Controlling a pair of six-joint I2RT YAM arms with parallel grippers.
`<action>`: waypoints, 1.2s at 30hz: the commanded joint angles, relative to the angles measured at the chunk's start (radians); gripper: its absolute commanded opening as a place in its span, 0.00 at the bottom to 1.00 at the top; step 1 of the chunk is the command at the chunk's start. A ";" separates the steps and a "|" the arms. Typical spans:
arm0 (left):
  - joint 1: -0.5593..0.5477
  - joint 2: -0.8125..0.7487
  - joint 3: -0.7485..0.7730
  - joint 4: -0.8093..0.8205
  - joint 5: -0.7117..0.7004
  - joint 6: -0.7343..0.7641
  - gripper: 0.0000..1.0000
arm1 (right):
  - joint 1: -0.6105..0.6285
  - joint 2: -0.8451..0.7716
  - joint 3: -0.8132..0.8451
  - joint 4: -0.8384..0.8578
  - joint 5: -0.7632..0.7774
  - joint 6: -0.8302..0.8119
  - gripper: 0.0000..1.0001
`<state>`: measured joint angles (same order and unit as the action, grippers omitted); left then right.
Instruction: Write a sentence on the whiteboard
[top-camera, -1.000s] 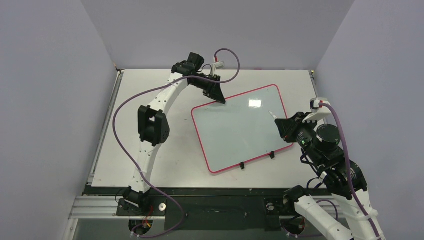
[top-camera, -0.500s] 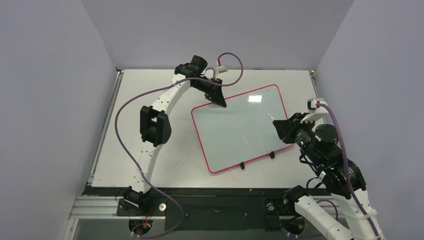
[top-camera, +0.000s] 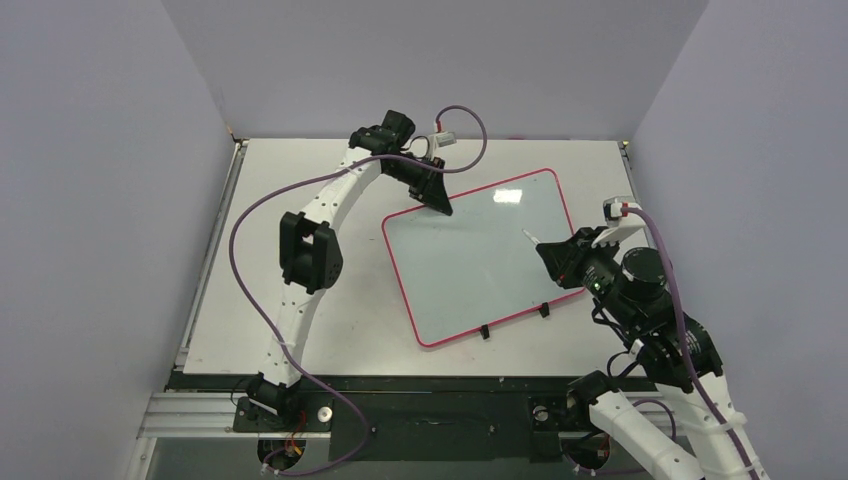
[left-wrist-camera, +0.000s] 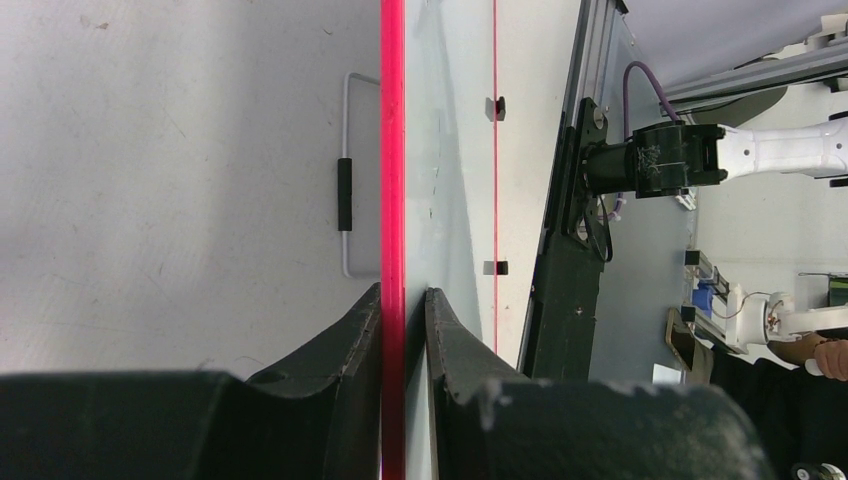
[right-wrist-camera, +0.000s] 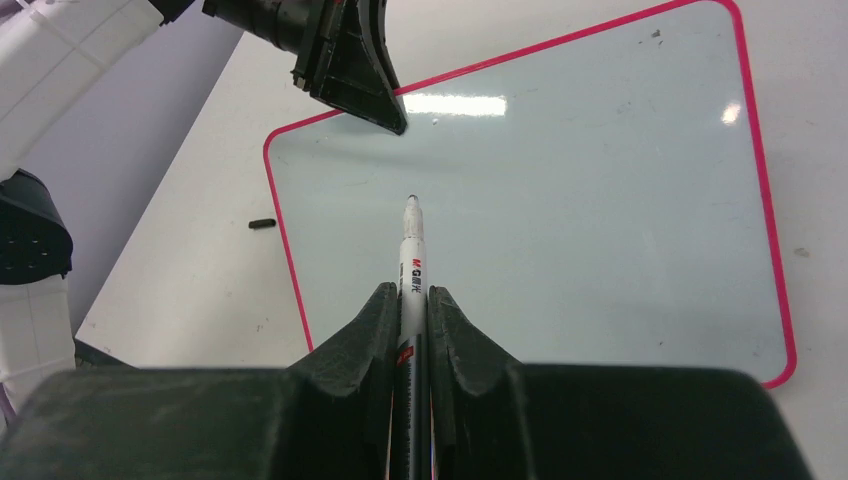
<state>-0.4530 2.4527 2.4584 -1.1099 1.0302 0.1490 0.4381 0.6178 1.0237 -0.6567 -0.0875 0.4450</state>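
The only print that can be read is on the white barrel of the marker (right-wrist-camera: 411, 250). Red letters run along its length, starting with "M" and "G" and a small sign between them, followed by characters too small to make out. Lower on the barrel a second red patch of print shows between the fingers of the right gripper (right-wrist-camera: 411, 292). They cover most of it, and nothing there is legible. The whiteboard (right-wrist-camera: 600, 200) carries a few dark specks that form no letters. In the left wrist view a black arm joint (left-wrist-camera: 665, 160) bears a faint pale scrawl, unreadable.
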 joint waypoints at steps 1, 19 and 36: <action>-0.045 -0.084 0.012 -0.050 -0.084 0.094 0.00 | 0.009 0.009 -0.053 0.098 -0.067 -0.005 0.00; -0.097 -0.213 -0.067 -0.011 -0.202 0.084 0.00 | 0.341 0.289 -0.037 0.284 0.054 -0.031 0.00; -0.114 -0.302 -0.140 0.002 -0.195 0.086 0.00 | 0.570 0.569 0.040 0.459 0.313 -0.045 0.00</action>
<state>-0.5362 2.2307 2.3268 -1.1011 0.8375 0.1711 0.9825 1.1412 0.9878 -0.2783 0.1310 0.4187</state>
